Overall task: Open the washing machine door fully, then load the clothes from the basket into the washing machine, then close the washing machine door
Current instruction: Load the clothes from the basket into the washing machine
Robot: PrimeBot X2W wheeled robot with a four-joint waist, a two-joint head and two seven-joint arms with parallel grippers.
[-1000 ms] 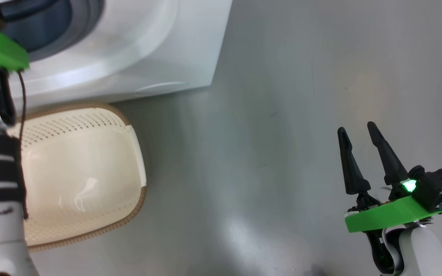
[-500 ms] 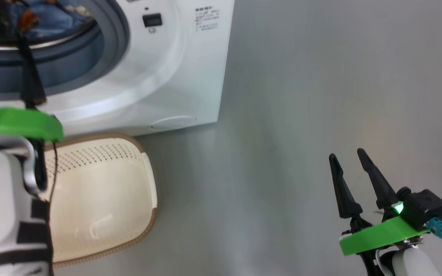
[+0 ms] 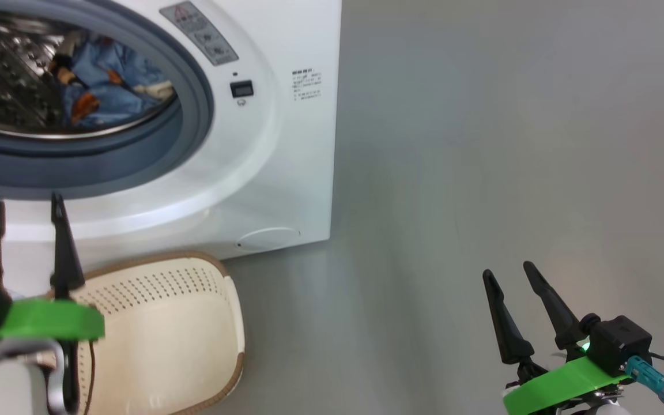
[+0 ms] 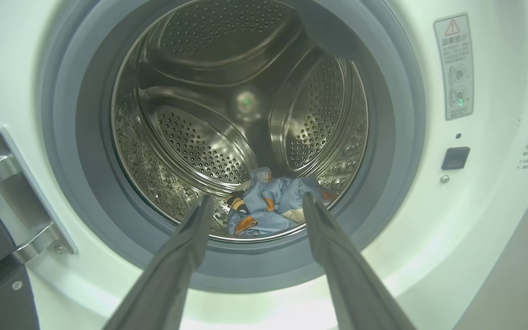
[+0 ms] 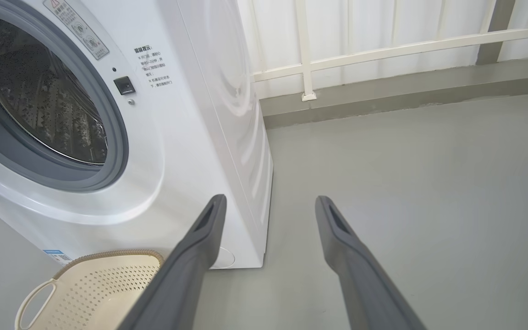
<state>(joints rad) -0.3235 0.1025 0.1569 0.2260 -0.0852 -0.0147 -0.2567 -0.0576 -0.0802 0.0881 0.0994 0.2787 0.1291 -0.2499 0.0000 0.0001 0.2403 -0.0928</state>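
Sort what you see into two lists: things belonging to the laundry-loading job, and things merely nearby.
Belonging to the job:
washing machine
clothes, lying inside it
basket, on the floor in front of it

Merely nearby:
white railing
grey floor
small round flap low on the machine's front

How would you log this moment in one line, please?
clothes: in drum | basket: empty | left gripper: jaws open | right gripper: jaws open | washing machine: open

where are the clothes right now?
Head view, upper left: the clothes lie at the bottom of the steel drum of the washing machine, behind the grey-blue gasket, above the basket.
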